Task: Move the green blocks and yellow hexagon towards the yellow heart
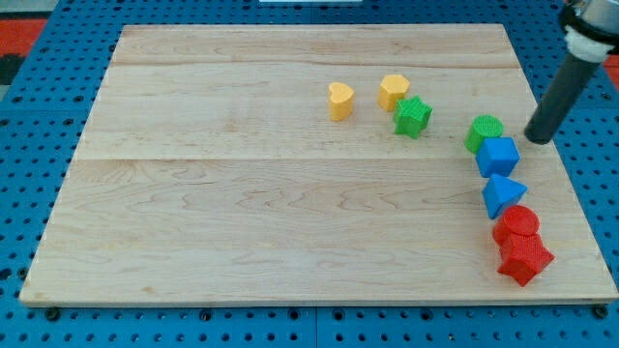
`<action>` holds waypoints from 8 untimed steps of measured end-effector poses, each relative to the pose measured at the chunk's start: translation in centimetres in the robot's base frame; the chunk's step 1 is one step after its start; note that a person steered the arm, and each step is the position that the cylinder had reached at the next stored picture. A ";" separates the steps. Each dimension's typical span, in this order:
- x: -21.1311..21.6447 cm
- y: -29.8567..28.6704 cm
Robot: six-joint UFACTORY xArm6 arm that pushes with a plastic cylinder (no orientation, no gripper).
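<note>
The yellow heart (339,101) lies on the wooden board (242,193), above its middle. The yellow hexagon (393,91) is just to its right. A green star (412,116) touches the hexagon's lower right. A green round block (485,130) lies further right, touching the blue cube (498,156) below it. My tip (537,138) is at the view's right, a short way right of the green round block and apart from it.
Below the blue cube a blue triangle (502,193), a red round block (518,223) and a red star (523,258) run down the board's right side. Blue pegboard (29,174) surrounds the board.
</note>
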State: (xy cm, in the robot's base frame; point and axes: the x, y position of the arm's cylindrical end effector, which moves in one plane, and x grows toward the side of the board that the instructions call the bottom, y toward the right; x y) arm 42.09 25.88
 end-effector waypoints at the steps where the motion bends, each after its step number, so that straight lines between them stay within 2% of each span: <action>1: -0.2 -5.4; 3: -1.5 -17.4; 4: -1.1 -18.6; 6: 0.0 -0.6; 7: 4.8 -0.1; 8: 2.9 -11.5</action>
